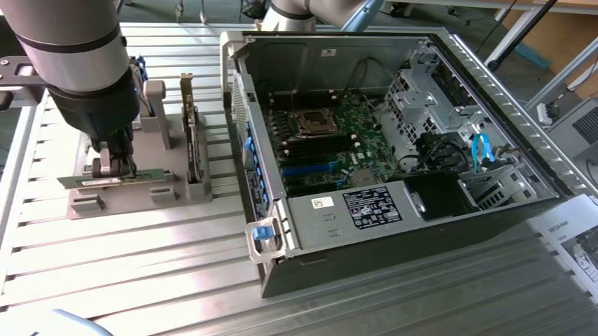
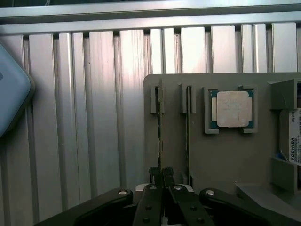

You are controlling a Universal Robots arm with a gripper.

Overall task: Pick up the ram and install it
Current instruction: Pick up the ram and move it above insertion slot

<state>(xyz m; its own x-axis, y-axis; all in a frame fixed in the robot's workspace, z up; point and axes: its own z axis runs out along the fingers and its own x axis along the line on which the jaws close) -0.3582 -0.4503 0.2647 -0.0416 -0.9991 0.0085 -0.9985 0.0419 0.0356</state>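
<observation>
The ram (image 1: 150, 174) is a thin green stick lying level over the near slot of the grey holder (image 1: 201, 189) at the exterior view's left. My gripper (image 1: 114, 171) comes straight down onto its middle and is shut on it. In the wrist view the fingers (image 2: 151, 181) pinch the ram (image 2: 160, 136), seen edge-on and in line with its slot. I cannot tell whether it has cleared the slot. The open computer case (image 1: 486, 84) lies at the exterior view's right, its motherboard (image 1: 327, 140) facing up.
A taller green card (image 1: 192, 129) stands upright in the holder to the right of the ram in the exterior view, edge-on as card (image 2: 188, 127). The holder also carries a square silver CPU (image 2: 232, 108) and a hard drive (image 2: 292, 141). A pale blue object (image 2: 11, 89) lies on the ribbed metal table (image 1: 140, 266).
</observation>
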